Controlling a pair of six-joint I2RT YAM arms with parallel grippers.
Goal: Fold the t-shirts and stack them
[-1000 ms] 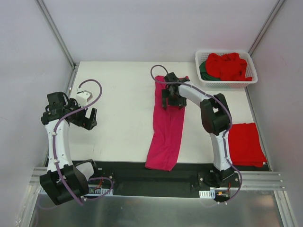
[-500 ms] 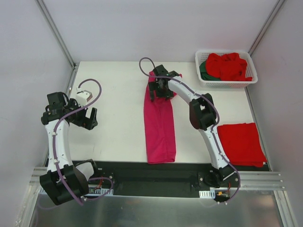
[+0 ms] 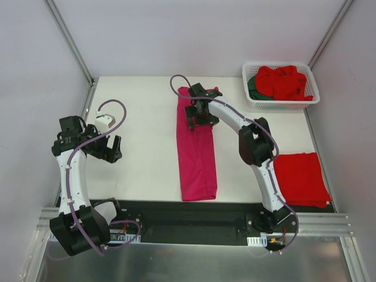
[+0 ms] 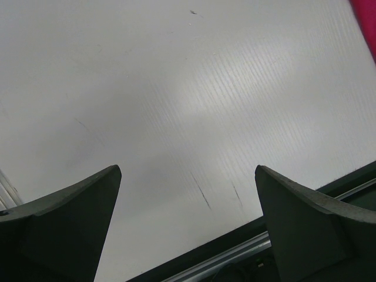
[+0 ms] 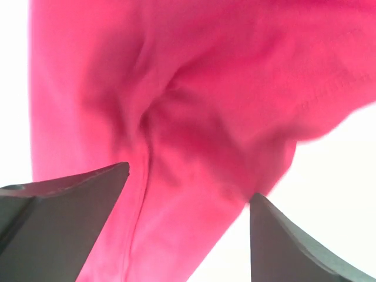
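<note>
Top external: right end effector (image 3: pixel 197 114) released, jaws wide over 12 o'clock end of pink shirt (image 3: pixel 197 158); left end effector (image 3: pixel 110 148) released, 9 o'clock, over desk (image 3: pixel 147 141).

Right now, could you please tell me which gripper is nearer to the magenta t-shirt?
Right. The right gripper is open over the far end of the magenta t-shirt; the left gripper, open, is off to its left.

Sports white link shells and black joint housings on left arm (image 3: pixel 71 182) and right arm (image 3: pixel 267 182); trails a purple cable (image 3: pixel 111 106) looping toward twelve o'clock; ends in dark wedge fingers (image 4: pixel 64 223).
</note>
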